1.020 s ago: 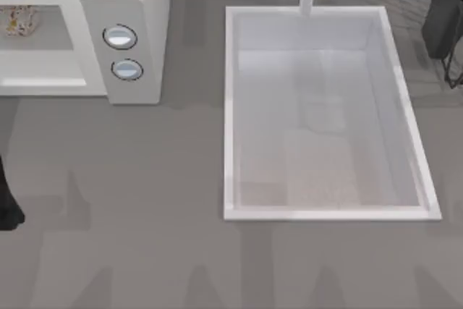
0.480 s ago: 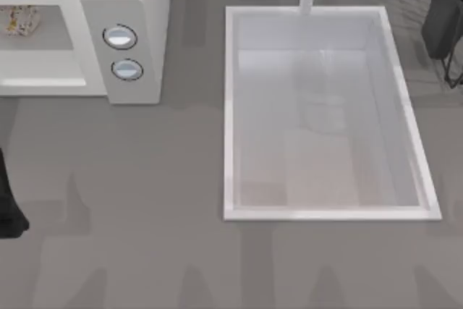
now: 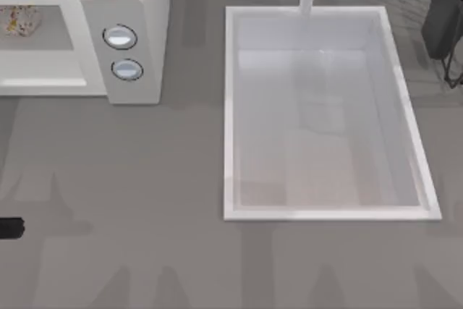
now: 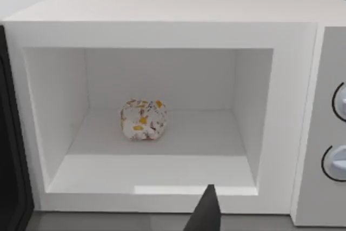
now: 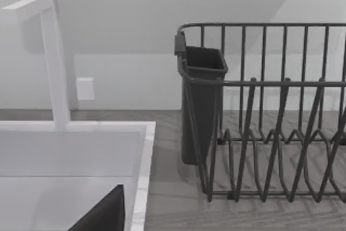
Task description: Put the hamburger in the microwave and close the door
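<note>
Since a second ago, the left arm has slid down the table's left edge, from about nine o'clock toward eight, leaving a dark stub at the border of the top view. Its left gripper [image 4: 208, 212] shows one dark fingertip facing the microwave [image 4: 162, 20]; whether it is released or clenched, I cannot tell. The hamburger [image 4: 144, 119] sits on the cavity floor, apparently left of centre. At the cavity's side, the door [image 4: 8, 150] stands swung open. Placement looks done; closing remains. By the dish rack [image 5: 270, 112], the right arm idles.
</note>
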You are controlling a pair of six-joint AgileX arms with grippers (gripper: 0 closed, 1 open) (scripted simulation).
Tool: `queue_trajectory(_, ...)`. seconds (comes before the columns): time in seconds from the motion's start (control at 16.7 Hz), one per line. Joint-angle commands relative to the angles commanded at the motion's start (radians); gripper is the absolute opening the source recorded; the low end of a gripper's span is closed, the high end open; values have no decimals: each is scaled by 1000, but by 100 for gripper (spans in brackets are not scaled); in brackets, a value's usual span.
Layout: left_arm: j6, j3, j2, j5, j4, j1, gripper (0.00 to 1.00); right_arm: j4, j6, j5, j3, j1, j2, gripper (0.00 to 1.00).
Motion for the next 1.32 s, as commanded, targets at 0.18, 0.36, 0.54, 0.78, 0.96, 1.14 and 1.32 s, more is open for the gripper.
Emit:
queue_trajectory(0.18,0,0,0,0,0,0,10,0,0,0,0,0,0,100)
queue_trajectory(0.36,0,0,0,0,0,0,0,0,0,0,0,0,0,100)
queue_trajectory(0.54,0,0,0,0,0,0,0,0,0,0,0,0,0,100)
queue_trajectory(0.78,0,0,0,0,0,0,0,0,0,0,0,0,0,100)
queue_trajectory(0.96,0,-6,-17,34,-16,27,0,0,0,0,0,0,0,100)
queue_trajectory(1.14,-1,-16,-56,97,-47,96,0,0,0,0,0,0,0,100)
queue_trajectory(1.32,-1,-22,-92,153,-73,152,0,0,0,0,0,0,0,100)
